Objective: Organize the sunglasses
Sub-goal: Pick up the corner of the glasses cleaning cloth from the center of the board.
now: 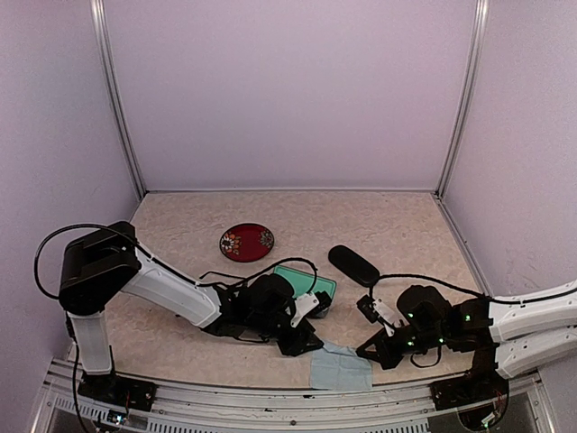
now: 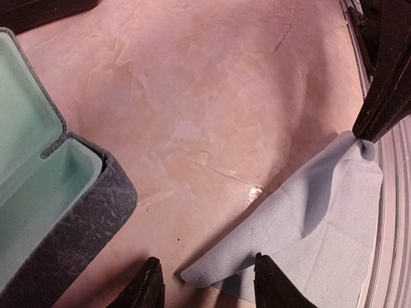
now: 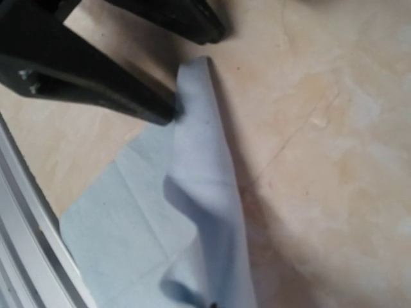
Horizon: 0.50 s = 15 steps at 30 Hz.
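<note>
Neither pair of sunglasses shows clearly in any view; a dark edge (image 2: 45, 9) at the top left of the left wrist view cannot be identified. My left gripper (image 1: 305, 341) is open and low over the table. Its fingers (image 2: 151, 285) straddle the near corner of a light blue cloth (image 2: 321, 218). My right gripper (image 1: 365, 352) is shut on the cloth's opposite corner and lifts it slightly, as the left wrist view shows (image 2: 363, 138). In the right wrist view the cloth (image 3: 199, 192) rises towards my right gripper (image 3: 212, 305), and one left finger (image 3: 96, 83) touches the cloth's far corner.
The blue-grey rectangular case (image 1: 306, 281) lies open with a green lining (image 2: 32, 167), just behind my left gripper. The black oval case (image 1: 353, 265) lies shut behind the right gripper. A red round dish (image 1: 247, 242) sits further back. The table's front rail (image 1: 270, 397) runs beside the cloth.
</note>
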Each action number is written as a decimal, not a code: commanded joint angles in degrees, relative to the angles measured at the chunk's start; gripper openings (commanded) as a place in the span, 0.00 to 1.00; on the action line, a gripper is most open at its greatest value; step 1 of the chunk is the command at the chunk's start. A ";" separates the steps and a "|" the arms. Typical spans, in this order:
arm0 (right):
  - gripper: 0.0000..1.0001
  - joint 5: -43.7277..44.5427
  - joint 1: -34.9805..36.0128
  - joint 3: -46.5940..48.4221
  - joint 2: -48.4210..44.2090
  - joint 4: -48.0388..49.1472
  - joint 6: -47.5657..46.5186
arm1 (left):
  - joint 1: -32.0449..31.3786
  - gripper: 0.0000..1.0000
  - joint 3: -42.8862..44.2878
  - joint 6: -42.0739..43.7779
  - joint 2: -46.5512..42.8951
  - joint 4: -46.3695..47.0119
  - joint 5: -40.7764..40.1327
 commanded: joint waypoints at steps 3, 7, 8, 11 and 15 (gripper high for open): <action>0.00 -0.27 -0.62 -0.68 -1.54 -0.92 0.34 | 0.28 0.42 2.55 2.66 2.46 -1.68 2.81; 0.00 -0.21 -0.83 -0.72 -1.44 -0.87 0.25 | 0.28 0.35 3.05 3.18 2.75 -2.09 4.60; 0.00 -0.14 -0.81 -0.72 -1.43 -0.90 0.20 | 0.28 0.33 3.06 3.29 2.72 -2.17 4.86; 0.00 -0.14 -0.97 -0.72 -1.43 -0.86 0.35 | 0.28 0.27 2.81 3.27 2.56 -2.41 4.85; 0.00 0.04 -1.18 -0.72 -1.21 -0.99 0.45 | 0.28 0.22 2.46 3.10 1.82 -2.69 4.74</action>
